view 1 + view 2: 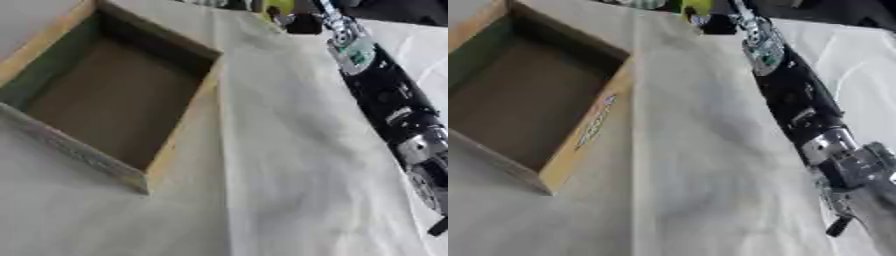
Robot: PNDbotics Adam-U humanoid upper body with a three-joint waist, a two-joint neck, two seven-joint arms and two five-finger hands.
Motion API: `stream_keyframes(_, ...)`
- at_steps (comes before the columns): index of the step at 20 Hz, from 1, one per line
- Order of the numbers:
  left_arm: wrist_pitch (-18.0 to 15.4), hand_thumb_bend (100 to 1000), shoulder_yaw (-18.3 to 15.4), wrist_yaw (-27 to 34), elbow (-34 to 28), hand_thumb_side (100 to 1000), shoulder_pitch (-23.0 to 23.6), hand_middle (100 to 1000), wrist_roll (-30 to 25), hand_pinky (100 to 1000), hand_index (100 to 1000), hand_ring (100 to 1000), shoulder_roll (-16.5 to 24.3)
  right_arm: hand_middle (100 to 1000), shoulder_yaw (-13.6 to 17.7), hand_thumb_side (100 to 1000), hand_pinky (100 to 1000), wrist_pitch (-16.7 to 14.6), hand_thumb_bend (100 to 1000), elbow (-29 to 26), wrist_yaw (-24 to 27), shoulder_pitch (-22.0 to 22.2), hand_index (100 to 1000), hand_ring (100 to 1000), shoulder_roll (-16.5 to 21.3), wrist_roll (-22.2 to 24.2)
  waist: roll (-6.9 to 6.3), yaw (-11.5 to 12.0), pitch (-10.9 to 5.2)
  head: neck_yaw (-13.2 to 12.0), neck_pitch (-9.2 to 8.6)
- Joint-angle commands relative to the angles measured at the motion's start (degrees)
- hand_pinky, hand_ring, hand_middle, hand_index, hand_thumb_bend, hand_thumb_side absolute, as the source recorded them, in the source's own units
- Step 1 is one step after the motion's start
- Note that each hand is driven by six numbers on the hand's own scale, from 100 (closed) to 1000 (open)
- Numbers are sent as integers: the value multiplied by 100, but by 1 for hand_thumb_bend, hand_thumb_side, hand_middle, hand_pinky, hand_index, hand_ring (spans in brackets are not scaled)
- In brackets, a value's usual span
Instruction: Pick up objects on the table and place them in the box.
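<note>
Fingers (pixel 282 18) blurred at far edge; one box (pixel 188 125), one arm (pixel 798 107).

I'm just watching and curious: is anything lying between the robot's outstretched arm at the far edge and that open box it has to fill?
Nothing visible does. The right hand reaches to the table's far edge, near a yellow-green thing. Between there and the box lies only bare white cloth. The box looks empty and open on top.
</note>
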State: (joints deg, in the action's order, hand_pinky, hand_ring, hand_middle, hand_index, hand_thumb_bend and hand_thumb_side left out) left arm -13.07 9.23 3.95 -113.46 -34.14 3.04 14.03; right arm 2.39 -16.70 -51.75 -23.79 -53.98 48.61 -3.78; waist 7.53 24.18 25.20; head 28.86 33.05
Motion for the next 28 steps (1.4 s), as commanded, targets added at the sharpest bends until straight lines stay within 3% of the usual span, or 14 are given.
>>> stream_keyframes(1, 41, 422, -48, -32, -113, 861, 3, 750, 9, 516, 810, 740, 97, 550, -95, 352, 776, -104, 330, -459, -25, -132, 673, 735, 128, 236, -56, -62, -220, -80, 45)
stream_keyframes(2, 55, 423, -47, -36, -113, 860, 19, 750, 7, 516, 809, 740, 101, 550, -139, 294, 776, -140, 300, -584, -17, -144, 673, 735, 106, 322, -57, -100, -261, -109, 72)
stream_keyframes(9, 120, 427, -36, -38, -113, 857, 106, 749, -5, 518, 809, 740, 83, 555, -646, 314, 778, -395, 283, -1545, 253, -289, 681, 738, -232, 1052, -102, -299, -512, -192, 219)
stream_keyframes(15, 194, 433, 9, -1, -113, 856, 159, 749, -62, 518, 809, 740, 13, 564, -1347, 339, 781, -655, 264, -2157, 125, -646, 695, 748, -920, 1905, -162, -328, -707, -208, 338)
stream_keyframes(22, 196, 438, 62, 91, -113, 854, 118, 749, -124, 518, 808, 740, -139, 576, -1725, 344, 784, -837, 245, -1669, -255, -895, 706, 750, -1937, 2478, -198, -118, -787, -59, 414)
stream_keyframes(28, 228, 442, 89, 142, -113, 854, 72, 749, -142, 517, 808, 741, -226, 614, -1706, 351, 786, -937, 234, -876, -1174, -935, 739, 764, -2496, 2493, -206, 56, -763, 75, 415)
